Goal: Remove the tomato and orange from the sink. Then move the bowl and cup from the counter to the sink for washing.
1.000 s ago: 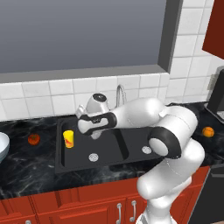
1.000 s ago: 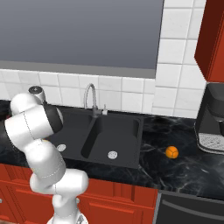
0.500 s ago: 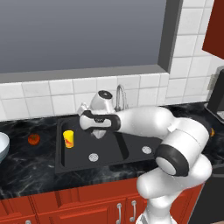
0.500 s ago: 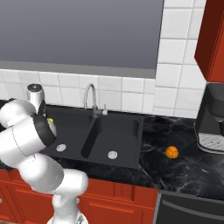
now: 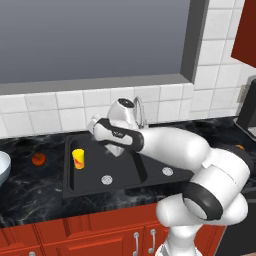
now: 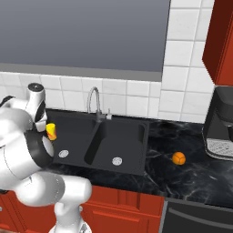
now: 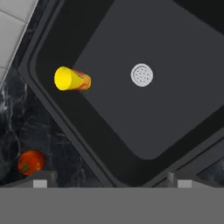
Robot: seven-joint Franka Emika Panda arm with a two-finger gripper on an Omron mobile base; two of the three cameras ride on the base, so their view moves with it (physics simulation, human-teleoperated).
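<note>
The yellow cup [image 5: 78,158] stands upright in the left basin of the black sink [image 5: 125,175]; it also shows in the right base view [image 6: 51,131]. My gripper [image 5: 111,148] hangs above that basin, a little right of the cup, open and holding nothing. In the hand view the cup [image 7: 72,79] lies up and left of the gripper [image 7: 109,183], whose fingertips [image 7: 40,181] stand wide apart. The tomato [image 5: 38,159] rests on the counter left of the sink. The orange [image 6: 178,158] sits on the counter right of the sink. The bowl [image 5: 2,167] pokes in at the far left.
A curved steel faucet [image 6: 93,102] rises behind the divider between the basins. A coffee machine [image 6: 220,123] stands at the far right of the counter. Round silver drains [image 7: 141,75] mark each basin floor. White tiled wall and a window back the counter.
The arm's elbow and forearm have swung round while the hand stays over the left basin. The jaws remain open. Cup, tomato and orange have not moved.
</note>
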